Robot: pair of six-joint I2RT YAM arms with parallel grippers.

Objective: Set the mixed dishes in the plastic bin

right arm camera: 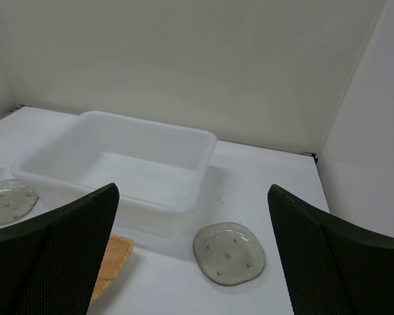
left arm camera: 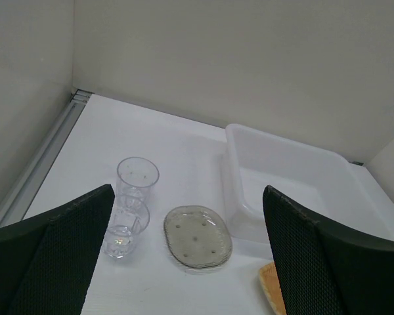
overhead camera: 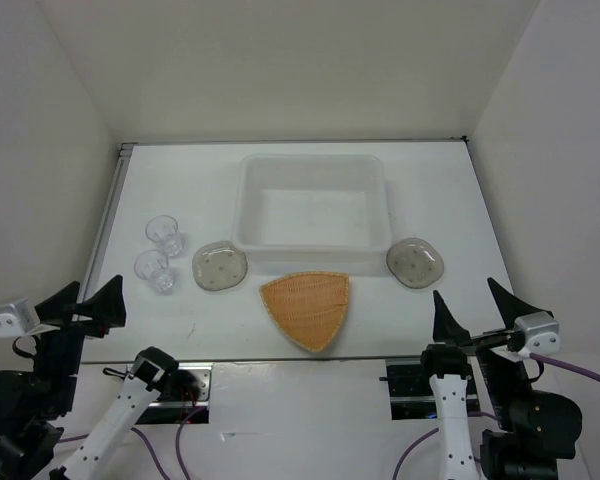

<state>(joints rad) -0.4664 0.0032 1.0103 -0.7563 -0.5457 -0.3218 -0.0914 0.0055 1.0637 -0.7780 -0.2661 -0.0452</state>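
Observation:
The plastic bin (overhead camera: 313, 165) stands empty at the table's middle back; it also shows in the left wrist view (left arm camera: 236, 141) and right wrist view (right arm camera: 52, 154). The orange woven fan plate (overhead camera: 306, 307) lies in front of it. One grey speckled plate (overhead camera: 220, 266) lies left of the bin, another (overhead camera: 415, 262) right of it. Two clear ribbed cups (overhead camera: 165, 232) (overhead camera: 154, 269) stand at the left. My left gripper (overhead camera: 95, 301) is open and empty near the front left edge. My right gripper (overhead camera: 475, 300) is open and empty near the front right edge.
White enclosure walls surround the table on three sides. A metal rail (overhead camera: 108, 225) runs along the left edge. The arm bases and cables sit at the near edge.

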